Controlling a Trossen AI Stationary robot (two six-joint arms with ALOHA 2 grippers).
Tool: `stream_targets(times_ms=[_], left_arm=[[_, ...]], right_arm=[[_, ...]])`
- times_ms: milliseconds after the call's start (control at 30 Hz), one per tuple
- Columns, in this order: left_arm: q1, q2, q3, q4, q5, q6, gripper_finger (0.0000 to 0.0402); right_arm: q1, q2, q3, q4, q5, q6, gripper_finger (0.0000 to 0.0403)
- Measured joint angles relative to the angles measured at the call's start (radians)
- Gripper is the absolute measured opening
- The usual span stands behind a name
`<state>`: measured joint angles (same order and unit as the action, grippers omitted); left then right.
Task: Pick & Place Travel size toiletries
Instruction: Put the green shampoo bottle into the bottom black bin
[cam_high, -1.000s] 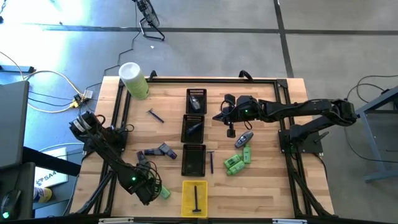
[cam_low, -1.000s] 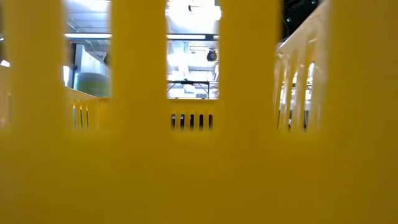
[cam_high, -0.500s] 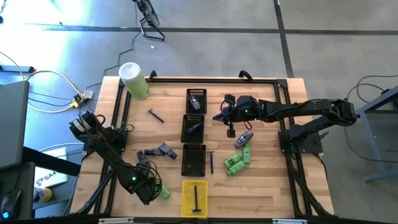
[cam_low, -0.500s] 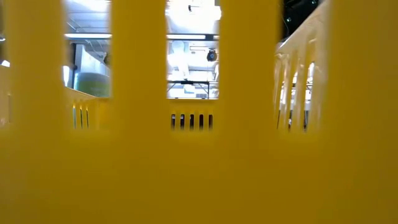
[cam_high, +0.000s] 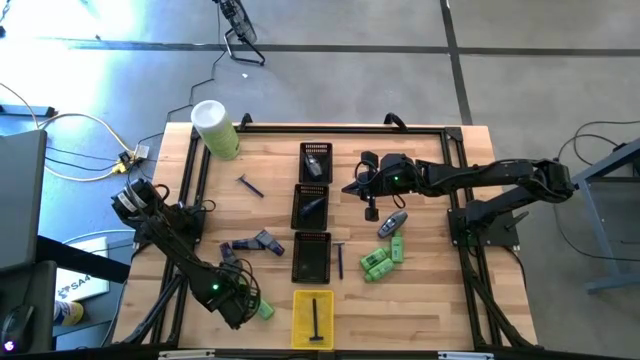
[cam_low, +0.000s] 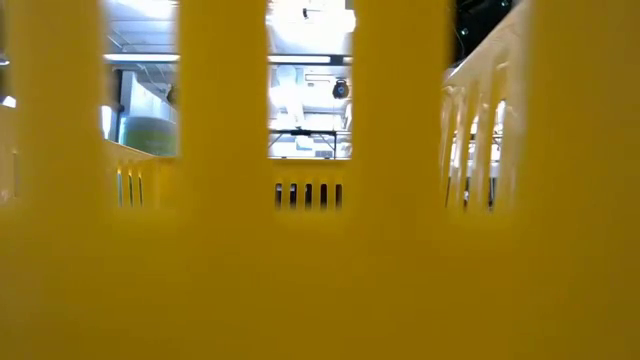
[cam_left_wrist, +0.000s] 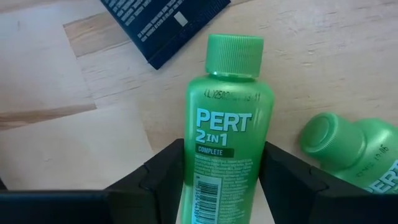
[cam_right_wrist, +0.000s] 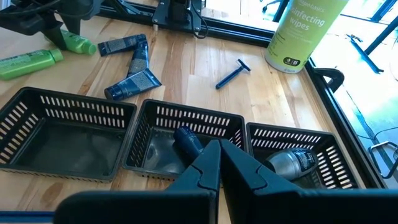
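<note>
Two pincers at work on the counter (cam_high: 430, 290). Left pincer (cam_left_wrist: 221, 180) low at the near left part of the counter, fingers (cam_left_wrist: 165, 171) set either side of a green bottle (cam_left_wrist: 225, 143), labelled PERT 2 in 1, cap pointing away from the wrist; hard to say whether clamped or merely straddling. Second green bottle (cam_left_wrist: 351, 152) just beside it, cap end toward the pincer. Corner of a dark blue tube (cam_left_wrist: 163, 25) ahead of the pincer, apart from the bottle.

Right pincer (cam_right_wrist: 219, 165) above the black trays, fingers (cam_right_wrist: 200, 174) pressed together, nothing between. Below and ahead: three black trays in a row, first one (cam_right_wrist: 62, 134) bare, middle tray (cam_right_wrist: 186, 143) holding a dark blue item (cam_right_wrist: 186, 142), last tray (cam_right_wrist: 298, 158) holding a silver-grey piece (cam_right_wrist: 292, 163). Beyond the trays: three blue tubes (cam_right_wrist: 134, 62) lying together, a blue razor (cam_right_wrist: 232, 73), a wipes cylinder (cam_right_wrist: 305, 31) upright at the counter's edge.

Seen from above: more green bottles (cam_high: 383, 258) and a grey oval piece (cam_high: 391, 223) near the right pincer, thin stick (cam_high: 339, 260) beside the trays. Yellow tray (cam_high: 314, 318) at the near edge with a dark stick (cam_high: 316, 318) inside. Low view blocked by the yellow tray wall.
</note>
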<state>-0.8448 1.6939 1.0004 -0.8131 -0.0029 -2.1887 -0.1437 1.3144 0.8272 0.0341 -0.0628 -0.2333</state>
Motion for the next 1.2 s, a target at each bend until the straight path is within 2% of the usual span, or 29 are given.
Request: stream_targets(times_ms=[300, 533, 667, 833, 1067, 1200], left_arm=[[0.000, -0.006, 0.000, -0.024, -0.002, 0.099, 0.0178], [0.000, -0.080, 0.000, -0.089, -0.052, 0.101, 0.0177], [0.000, -0.142, 0.000, -0.093, -0.146, 0.138, 0.0177], [0.001, -0.221, 0.001, -0.095, -0.337, 0.193, 0.0177], [0.007, -0.295, 0.001, -0.089, -0.544, 0.233, 0.0177], [0.052, -0.298, 0.001, -0.043, -0.603, 0.330, 0.0177]], right_arm=[[0.000, 0.000, 0.000, 0.000, 0.000, 0.000, 0.0004], [0.000, 0.000, 0.000, 0.000, 0.000, 0.000, 0.0004], [0.000, 0.000, 0.000, 0.000, 0.000, 0.000, 0.0004], [0.000, 0.000, 0.000, 0.000, 0.000, 0.000, 0.0004], [0.000, 0.000, 0.000, 0.000, 0.007, 0.000, 0.0004], [0.000, 0.000, 0.000, 0.000, 0.008, 0.000, 0.0004]])
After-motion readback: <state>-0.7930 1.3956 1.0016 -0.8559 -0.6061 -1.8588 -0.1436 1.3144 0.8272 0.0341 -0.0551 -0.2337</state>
